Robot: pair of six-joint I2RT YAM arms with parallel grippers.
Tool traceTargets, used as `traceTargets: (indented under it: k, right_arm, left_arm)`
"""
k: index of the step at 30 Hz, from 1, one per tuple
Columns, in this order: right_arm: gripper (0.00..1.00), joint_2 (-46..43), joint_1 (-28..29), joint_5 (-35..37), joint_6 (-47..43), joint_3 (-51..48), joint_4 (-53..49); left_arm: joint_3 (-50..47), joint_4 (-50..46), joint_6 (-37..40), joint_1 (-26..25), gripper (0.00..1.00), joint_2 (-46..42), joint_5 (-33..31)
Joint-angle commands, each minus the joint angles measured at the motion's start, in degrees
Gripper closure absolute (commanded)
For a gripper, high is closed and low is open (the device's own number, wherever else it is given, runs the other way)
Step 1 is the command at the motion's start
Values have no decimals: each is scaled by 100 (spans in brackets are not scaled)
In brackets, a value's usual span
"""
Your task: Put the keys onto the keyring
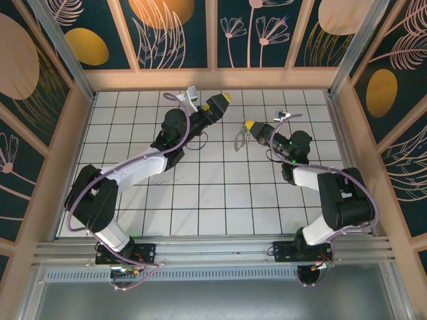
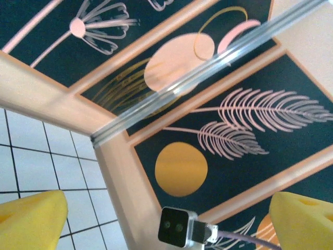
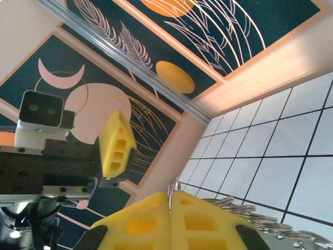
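1. left gripper [image 1: 221,100] stands wide open, with nothing between its yellow fingers [image 2: 31,221], over the far part of the table [image 1: 220,193].
2. right gripper [image 3: 170,221] is closed tight, and i see its pads pinching a thin pale edge that i take to be the keyring [image 3: 170,194].
3. silver keys [image 3: 255,217] bunch just beside the right gripper's fingers.
4. the two grippers face each other, near but apart.

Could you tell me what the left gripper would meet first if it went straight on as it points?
I can't tell: the right arm's wrist camera shows in the gap between the open left gripper's jaws, but whether it would meet that or pass beside it is unclear.
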Motion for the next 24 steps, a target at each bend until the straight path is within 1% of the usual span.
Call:
traceTargets:
  k: [1,4,6,8,10,12,14,16,21,24]
  right_arm:
    - [100,222,-35,-55,188,125,700]
    - [100,414,-11,-51,307,190,874]
    - [100,525,18,-42,355,239,953]
    - [100,595,65,-33,357,287,964]
    - [100,640,109,-8,353,339,972]
    - [100,690,137,2,349,372,959]
    - [100,717,165,19,351,403,948]
    - [100,755,189,28,345,430,938]
    - [100,825,257,67,363,474,960]
    - [100,844,289,98,357,491,960]
  left_arm:
    - [-324,302,-138,42,1,-365,-595]
    - [-184,-100,-59,184,1,-444,-248]
    - [-144,-125,-73,267,1,-469,13]
    - [-194,-105,-181,331,1,-517,88]
    - [-295,-153,-428,389,1,-602,16]
    - [-428,99,-411,445,1,-676,107]
    - [-418,100,-236,456,1,-722,83]
    - [-354,-128,-124,458,1,-767,-95]
    - [167,-1396,-167,456,1,-672,-503]
    - [313,-1706,-126,456,1,-620,-599]
